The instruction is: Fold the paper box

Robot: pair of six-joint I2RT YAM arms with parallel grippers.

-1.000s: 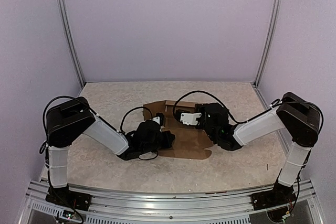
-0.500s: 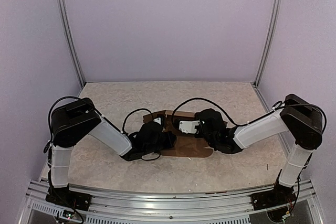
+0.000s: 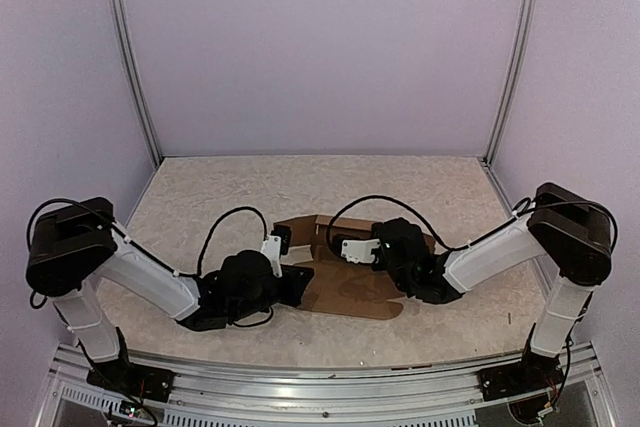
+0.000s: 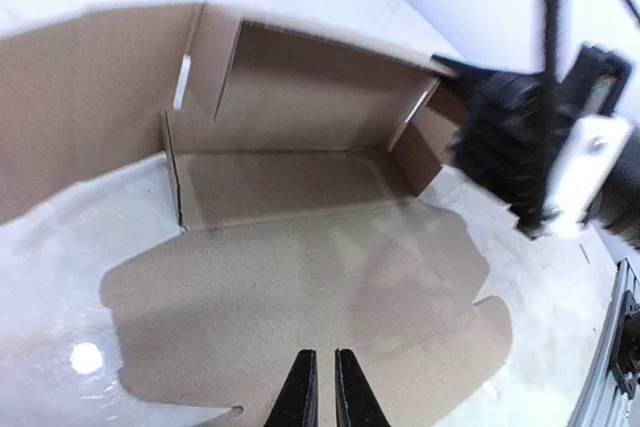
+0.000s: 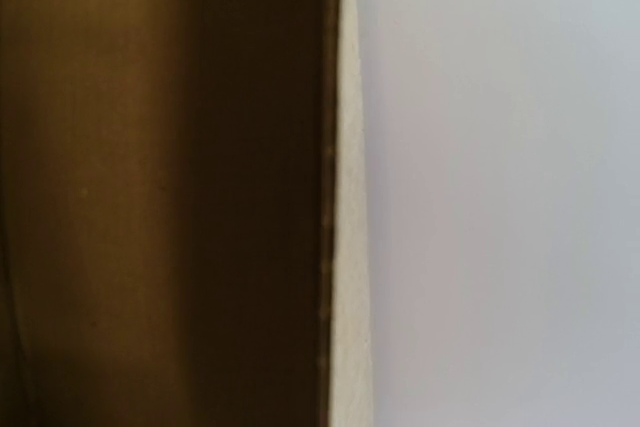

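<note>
So the pale worktop [image 3: 200, 197] has just the paper box [image 3: 350, 292] sitting midway between the two arms. It's half built: back wall and short side flaps are standing, and the big front panel with its rounded tabs lies flat towards the arm bases. I'd guess the job now is getting that flat panel up. The left pincer [image 4: 320, 397] hovers over the panel's near edge, tips nearly together with only a sliver of gap and nothing in them. I'd slide those tips under the edge and hinge it up along the crease, not shove the whole box. The right pincer [image 4: 450, 69] is closed at the wall's right end, but its own camera shows cardboard and pale background but no fingers, so I can't tell whether it's pinching any. Watch out: the right wrist crowds that side flap, and its cable [image 3: 380, 202] loops right above.
</note>
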